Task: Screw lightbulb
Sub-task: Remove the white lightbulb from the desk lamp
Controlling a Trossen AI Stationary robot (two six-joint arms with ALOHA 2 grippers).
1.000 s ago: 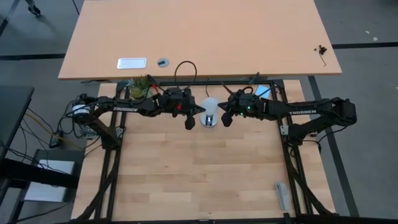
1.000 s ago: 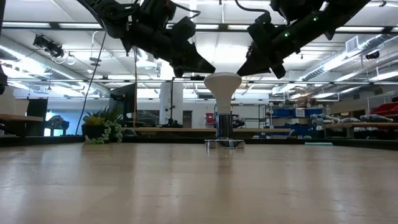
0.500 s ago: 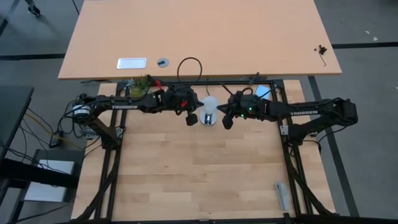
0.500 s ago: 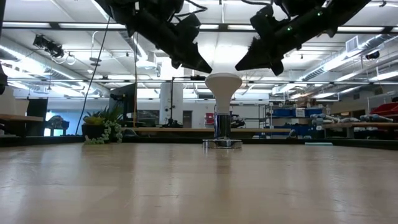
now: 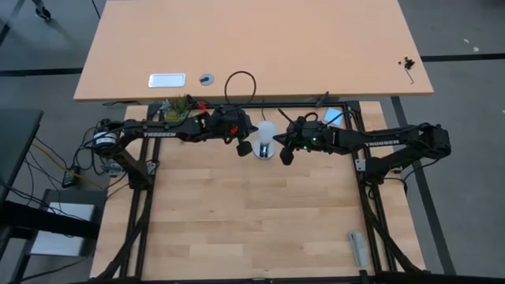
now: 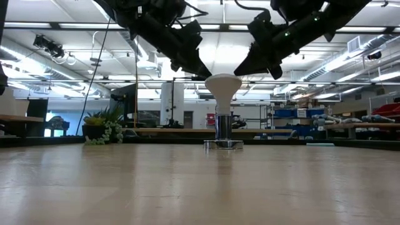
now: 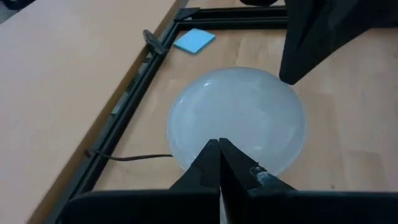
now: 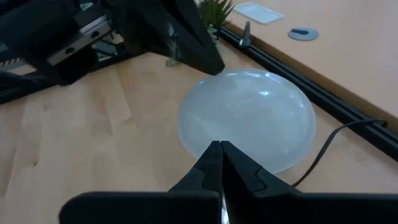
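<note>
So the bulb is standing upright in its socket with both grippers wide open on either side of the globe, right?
Not quite: both grippers are shut, not open. The left gripper and right gripper each show fingers pressed together in their wrist views. The rest holds: the lightbulb stands upright in the socket, with a gripper on either side of the globe.

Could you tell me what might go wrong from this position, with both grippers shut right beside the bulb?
1. The white pear-shaped lightbulb stands upright in the round silver socket; the shut left gripper and shut right gripper flank its globe, so a sideways nudge could tip it.
2. Shut fingertips cannot grasp the smooth dome; they may slip instead of turning it.
3. The black cord could let the socket slide.
</note>
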